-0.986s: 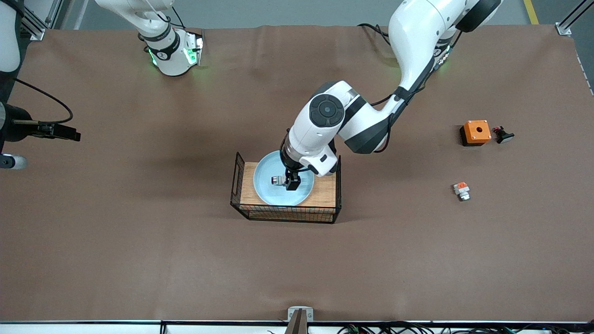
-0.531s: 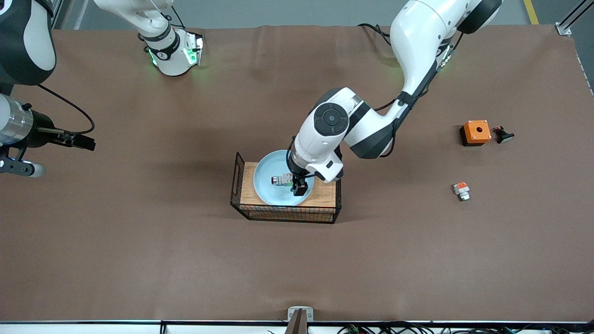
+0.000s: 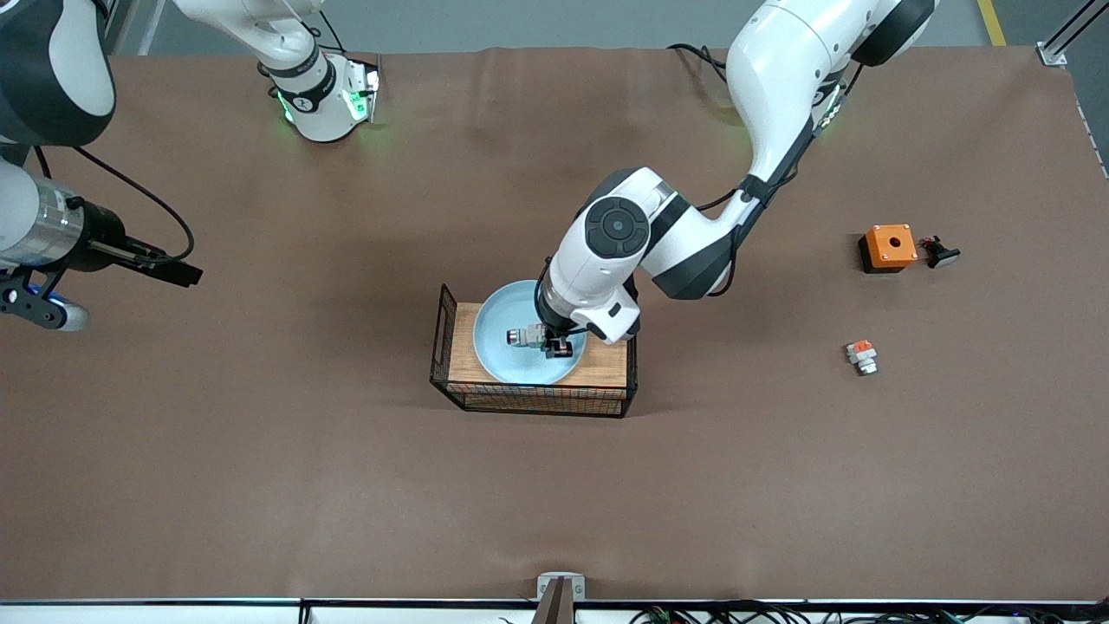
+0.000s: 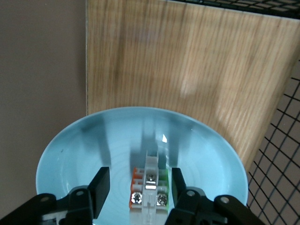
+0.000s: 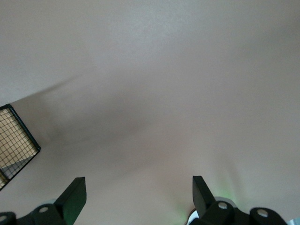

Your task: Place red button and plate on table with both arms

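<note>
Brown matte counter [image 3: 260, 451] carrying all items, with both arm bases along its edge farthest from the front camera. Left arm [image 3: 780, 95], reaching from its base down to the middle of the counter; right arm [image 3: 43, 78], held up over the counter's margin at its own end. Black wire basket [image 3: 528, 400] with a wooden top [image 3: 606, 364], standing near the middle of the counter. Pale blue plate [image 3: 498, 334], round with a raised rim, resting on the wooden top and slightly overhanging the top's edge farthest from the front camera. Orange box [image 3: 889, 246] with a hole in its upper face, toward the left arm's end of the counter, with a small black part [image 3: 939, 252] just beside it. Left gripper [image 4: 139, 187], lowered into the plate, its fingers [image 4: 100, 187] partly drawn in on either side of the red button but not yet closed on it. Right gripper [image 5: 139, 197], fingers spread wide and holding nothing, over bare counter with a corner of the basket at the margin of the right wrist view. The red button, a white and silver unit with a green patch on one side and orange on the other, lying in the plate. Small white piece with an orange-red block [image 3: 862, 356], on the counter nearer to the front camera than the orange box.
</note>
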